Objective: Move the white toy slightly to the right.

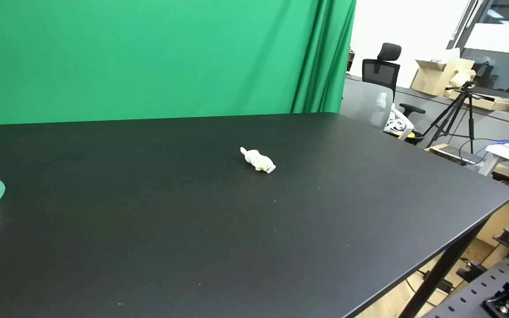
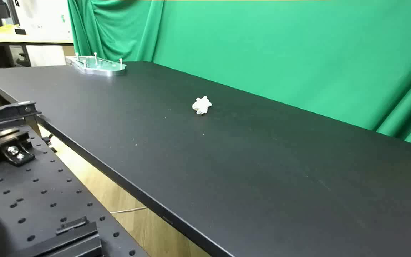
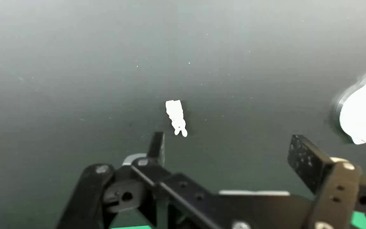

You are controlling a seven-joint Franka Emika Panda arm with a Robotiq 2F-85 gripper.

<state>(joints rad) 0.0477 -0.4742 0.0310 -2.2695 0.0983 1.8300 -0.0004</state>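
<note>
My gripper [image 3: 227, 139] stands wide, empty, presumably so it can straddle small white toy [image 3: 175, 116]. Toy lies unheld on worktop [image 1: 148, 247]; in wrist view it sits off gripper's midline, so sideways alignment likely needed before closing.

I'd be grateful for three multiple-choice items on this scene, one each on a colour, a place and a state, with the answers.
1. What colour is the curtain?
A) red
B) green
C) blue

2. Where does the white toy lie?
A) on the table
B) beneath the table
C) against the curtain

3. How do the jaws stand?
A) shut on the white toy
B) shut on nothing
C) apart

1 B: it shows green in both exterior views.
2 A: both exterior views show it on the tabletop, away from the curtain.
3 C: the wrist view shows a wide gap between them.
</note>
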